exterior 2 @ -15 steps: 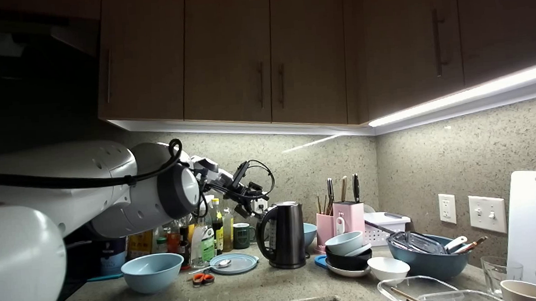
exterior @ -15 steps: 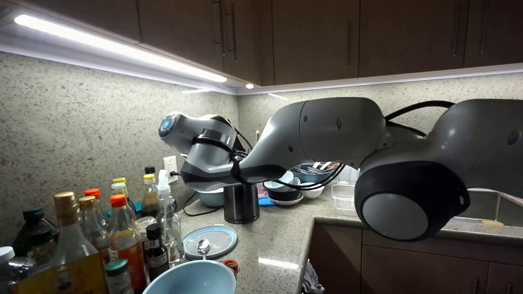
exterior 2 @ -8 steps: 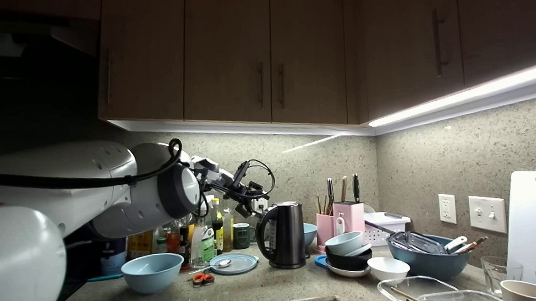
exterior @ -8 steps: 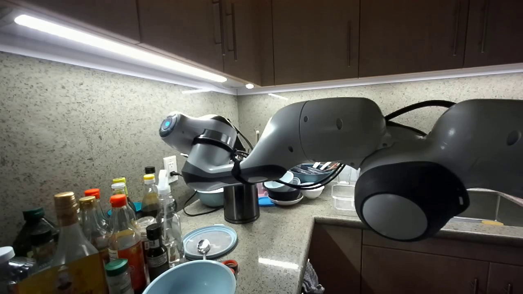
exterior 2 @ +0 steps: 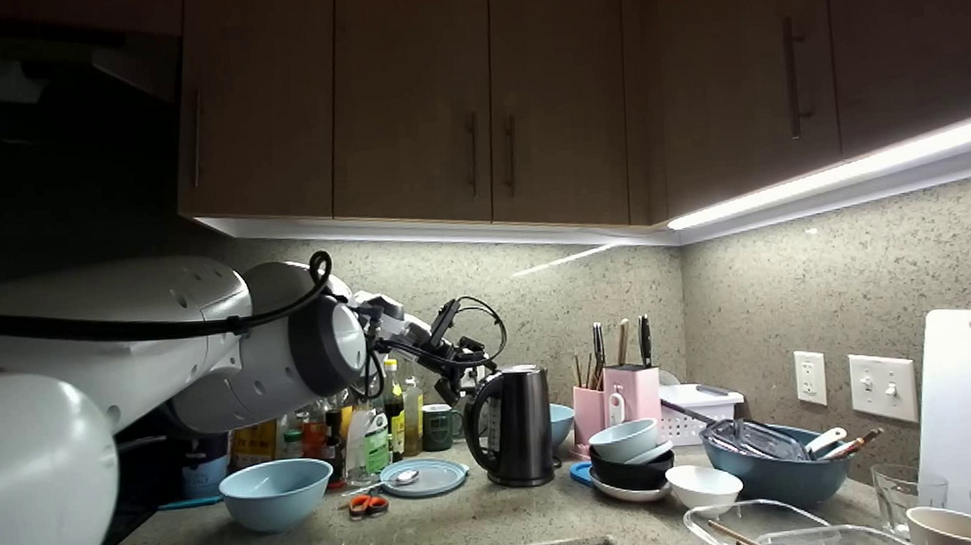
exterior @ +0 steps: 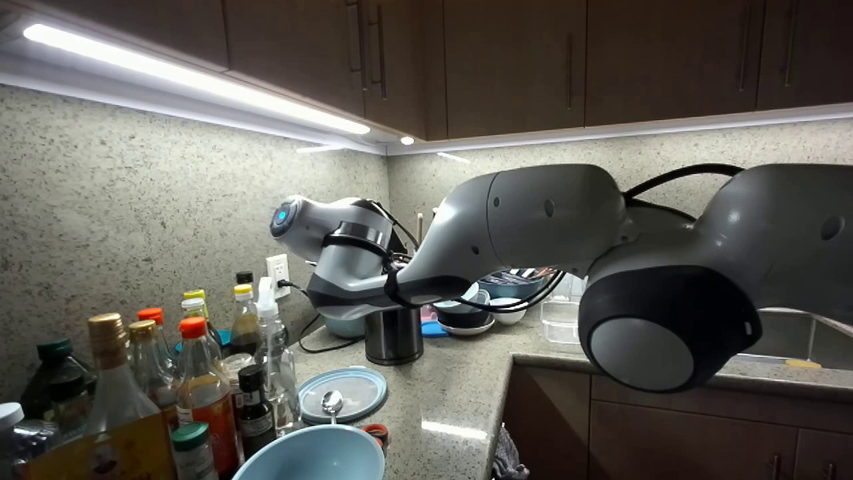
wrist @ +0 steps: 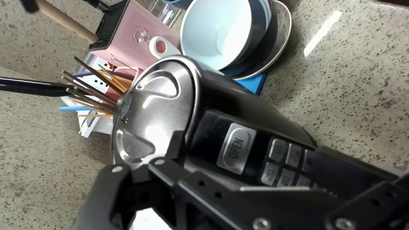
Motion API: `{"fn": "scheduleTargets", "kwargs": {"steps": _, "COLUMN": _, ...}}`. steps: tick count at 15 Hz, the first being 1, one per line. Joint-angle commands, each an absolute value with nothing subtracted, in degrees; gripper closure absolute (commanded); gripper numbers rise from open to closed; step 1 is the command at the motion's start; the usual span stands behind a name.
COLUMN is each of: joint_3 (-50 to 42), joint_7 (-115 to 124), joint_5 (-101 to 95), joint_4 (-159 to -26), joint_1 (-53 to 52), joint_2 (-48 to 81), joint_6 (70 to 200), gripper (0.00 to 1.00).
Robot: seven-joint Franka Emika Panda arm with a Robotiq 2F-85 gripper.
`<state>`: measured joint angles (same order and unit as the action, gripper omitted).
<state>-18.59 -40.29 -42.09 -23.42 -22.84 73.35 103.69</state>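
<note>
Kettle point(wrist: 204, 95), dark metal: occupying the middle of the wrist view, kettle lid point(wrist: 153, 95) down, black handle point(wrist: 207, 131) bearing an OPEN button point(wrist: 237, 149) and a keypad point(wrist: 277, 149). Gripper point(wrist: 248, 145): hanging at the handle with fingers standing well apart, seemingly gripping nothing, the buttons showing between them; whether it is touching the kettle cannot be told. Chopsticks point(wrist: 91, 89), pink knife block point(wrist: 134, 48) and stacked bowls point(wrist: 214, 32): standing beyond. Step in hand, by judgement: positioning at the handle. Next move, by judgement: calling for careful lining-up of the fingers with handle or button before any pressing or gripping.

In an exterior view: kettle standing upright on the tabletop point(exterior 2: 466, 531), near a green mug point(exterior 2: 438, 427); gripper hanging just beside the top of the handle. Spoon point(exterior 2: 405, 478) resting partly on a pale blue disc point(exterior 2: 438, 478), orange scissors point(exterior 2: 368, 502) lying near it, blue bowl point(exterior 2: 277, 499) standing farther along.

In an exterior view: arm point(exterior: 560, 233) hiding the gripper and the upper part of the kettle, whose lower body is showing beneath. Bottles point(exterior: 206, 400), several, capped in red, green and yellow: crowding along the wall point(exterior: 100, 200), beside the pale blue disc.
</note>
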Motion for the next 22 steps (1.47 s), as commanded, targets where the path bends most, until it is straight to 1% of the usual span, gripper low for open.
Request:
{"fn": "scheduleTargets", "kwargs": {"steps": 1, "joint_3": -19.1, "joint_7": -41.1, "joint_5": -42.0, "joint_4": -25.5, "joint_1": -24.0, "joint_2": 71.4, "joint_6": 102.0, "gripper": 0.00}}
{"fn": "scheduleTargets", "kwargs": {"steps": 4, "joint_3": -18.9, "joint_7": -41.7, "joint_5": -41.7, "joint_4": -25.6, "joint_1": -25.6, "joint_2": 70.3, "joint_6": 98.7, "gripper": 0.00}}
{"fn": "scheduleTargets", "kwargs": {"steps": 5, "joint_3": -17.5, "joint_7": -43.3, "joint_5": -42.2, "joint_4": -20.2, "joint_1": -25.0, "joint_2": 72.8, "joint_6": 95.5, "gripper": 0.00}}
{"fn": "scheduleTargets", "kwargs": {"steps": 6, "joint_3": -18.8, "joint_7": -42.0, "joint_5": -41.9, "joint_4": -25.3, "joint_1": -26.9, "joint_2": 69.8, "joint_6": 96.2, "gripper": 0.00}}
{"fn": "scheduleTargets", "kwargs": {"steps": 11, "joint_3": -19.4, "joint_7": -41.2, "joint_5": -42.0, "joint_4": -25.2, "joint_1": -27.6, "joint_2": 69.4, "joint_6": 96.1, "gripper": 0.00}}
{"fn": "scheduleTargets", "kwargs": {"steps": 22, "joint_3": -19.4, "joint_7": -40.9, "joint_5": -41.9, "joint_4": -25.4, "joint_1": -25.5, "joint_2": 70.7, "joint_6": 98.4, "gripper": 0.00}}
